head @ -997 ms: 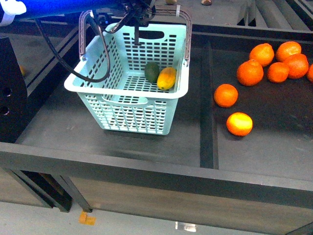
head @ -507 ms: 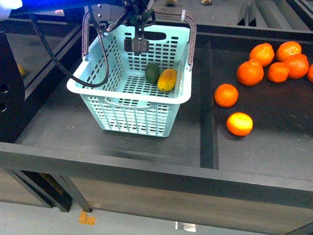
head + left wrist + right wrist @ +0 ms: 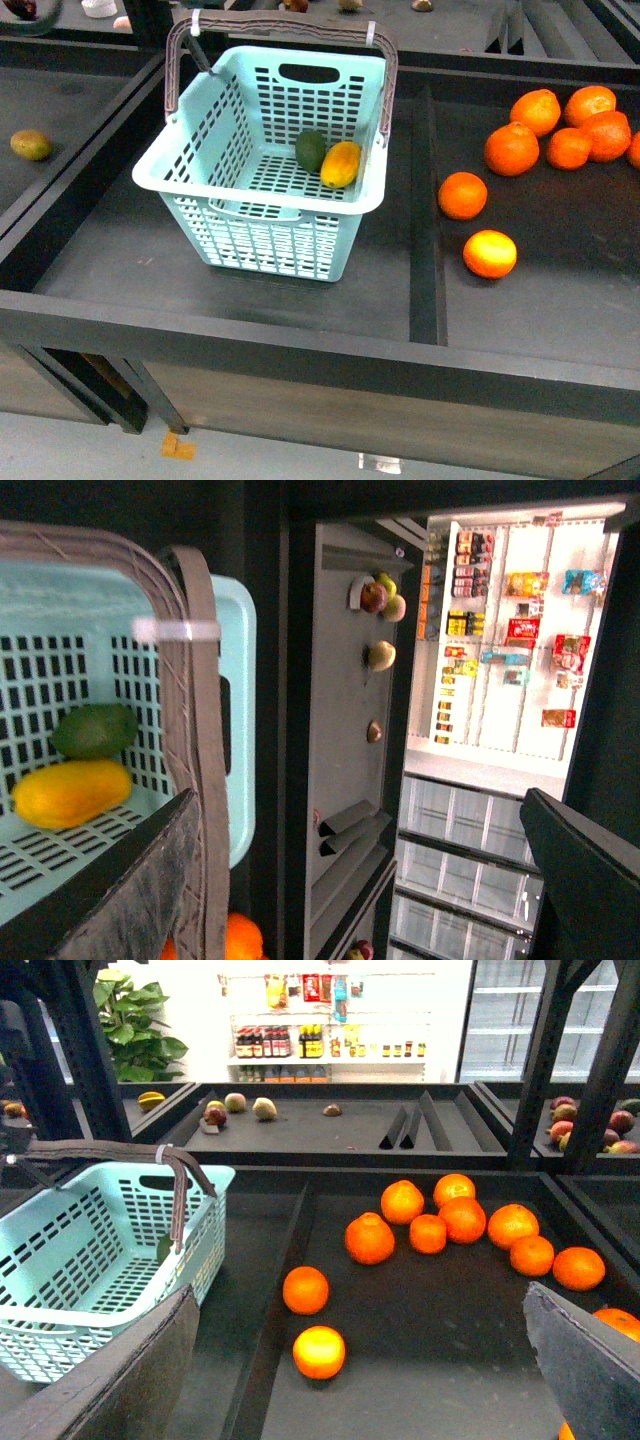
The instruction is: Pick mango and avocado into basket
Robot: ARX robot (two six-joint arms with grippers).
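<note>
Both fruits already in the basket [image 3: 355, 190]: avocado [image 3: 311, 150] and mango [image 3: 340, 163] lying touching on the slotted floor, toward the 1 o'clock corner, avocado at the mango's 10 o'clock. Handles swung up and joined over the far rim, zip ties visible. Basket standing on the dark worktop [image 3: 150, 265], left bay; oranges [image 3: 545, 135] scattered in the right bay at 2 to 3 o'clock, well apart from the basket. One small brownish fruit [image 3: 31, 145] alone at 9 o'clock in the far left bay.

Left wrist view: looking past the basket handle [image 3: 195, 750] at mango [image 3: 70, 792] and avocado [image 3: 95, 730] side by side; jaws spread wide, nothing between them. Right wrist view: jaws likewise wide apart and empty, aimed over the orange bay, basket [image 3: 90, 1260] off to one side.

Task judged complete, nothing left to carry.

Against half a second ago: left arm, cable and gripper gone from above the basket in the front view; basket shifted slightly; fruits in the same corner, unmoved relative to each other.
</note>
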